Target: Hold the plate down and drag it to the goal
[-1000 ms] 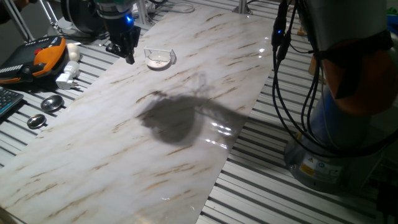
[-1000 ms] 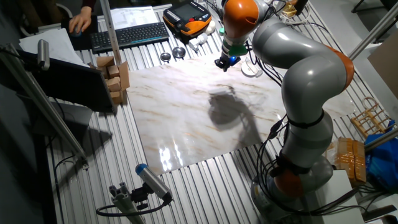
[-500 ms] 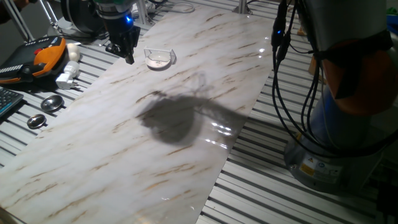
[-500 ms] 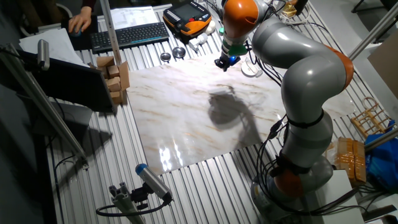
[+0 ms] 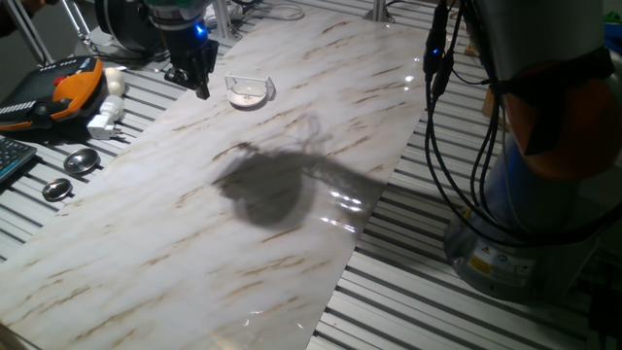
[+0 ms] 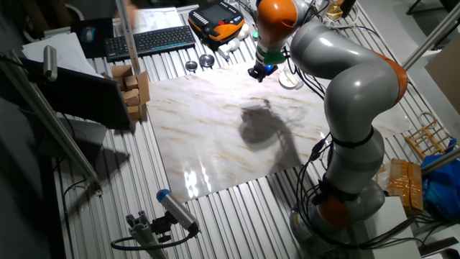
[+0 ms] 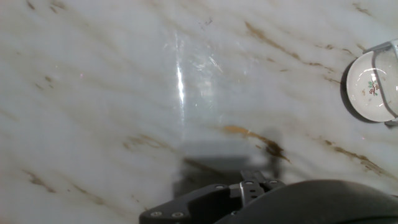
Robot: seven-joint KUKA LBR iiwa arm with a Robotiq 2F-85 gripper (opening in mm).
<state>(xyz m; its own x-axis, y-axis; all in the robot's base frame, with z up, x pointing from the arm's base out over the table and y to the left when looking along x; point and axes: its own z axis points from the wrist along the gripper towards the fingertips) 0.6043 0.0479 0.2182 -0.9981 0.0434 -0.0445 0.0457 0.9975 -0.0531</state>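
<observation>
Plate (image 5: 247,91) inside goal (image 5: 265,87) near table (image 5: 292,253) far edge; hand (image 5: 201,89) beside it, gripper closed and empty; press flat before dragging.

Marble-patterned tabletop (image 5: 292,146) on slatted aluminium bench (image 5: 418,292)

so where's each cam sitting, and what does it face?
One fixed view: low at the slab's end, facing the gripper beside the plate in its bracket; arm base at right.
The other fixed view: high, adjacent side, whole arm visible.
Hand view: looks down; plate at right edge.
All three share the slab.
</observation>
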